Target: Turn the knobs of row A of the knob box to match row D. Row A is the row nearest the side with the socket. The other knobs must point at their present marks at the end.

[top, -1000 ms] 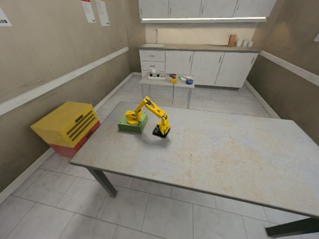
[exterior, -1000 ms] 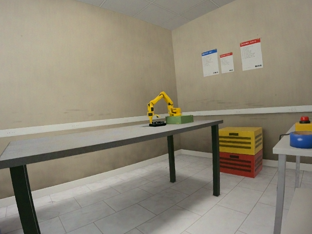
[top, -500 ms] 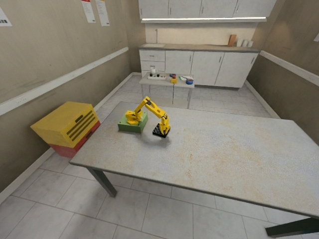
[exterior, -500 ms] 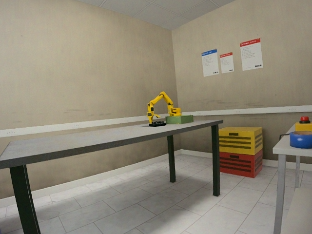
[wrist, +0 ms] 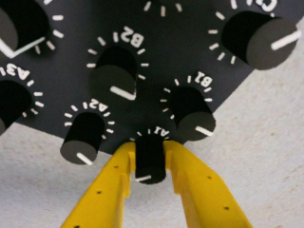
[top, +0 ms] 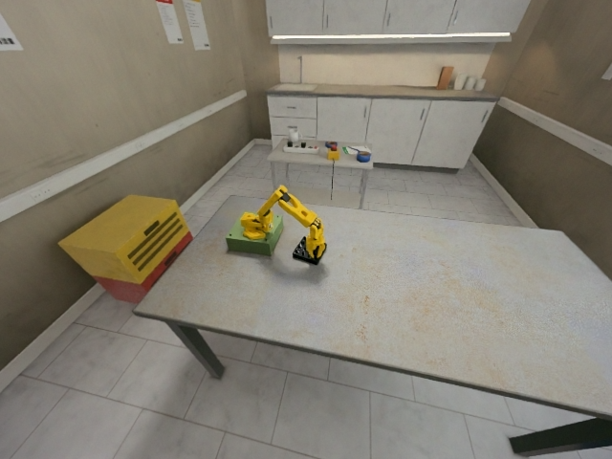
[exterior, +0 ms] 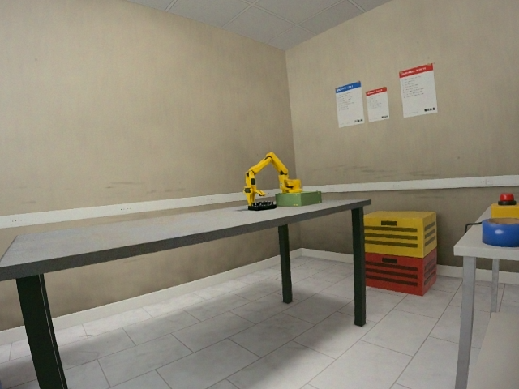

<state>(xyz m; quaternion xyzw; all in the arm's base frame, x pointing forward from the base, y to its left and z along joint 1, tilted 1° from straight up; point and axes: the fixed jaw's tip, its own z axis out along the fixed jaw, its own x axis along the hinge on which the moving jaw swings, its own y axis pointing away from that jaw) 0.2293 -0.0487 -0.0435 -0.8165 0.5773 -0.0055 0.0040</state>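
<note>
The black knob box [top: 306, 251] lies on the table in front of the yellow arm; it also shows in the exterior view [exterior: 262, 205]. In the wrist view my gripper [wrist: 150, 173] is shut on knob A1 [wrist: 150, 163] at the box's near corner. Its white pointer line faces left and slightly down in the picture. Knob A2 [wrist: 83, 140] stands to the left, knob A3 [wrist: 10, 102] at the left edge. Knobs B1 [wrist: 192, 114] and B2 [wrist: 115, 76] stand behind them. Row D is out of the wrist view.
The arm's green base block [top: 254, 236] stands beside the box near the table's far left edge. A yellow and red crate [top: 129, 244] stands on the floor left of the table. A small side table [top: 321, 155] with items stands behind.
</note>
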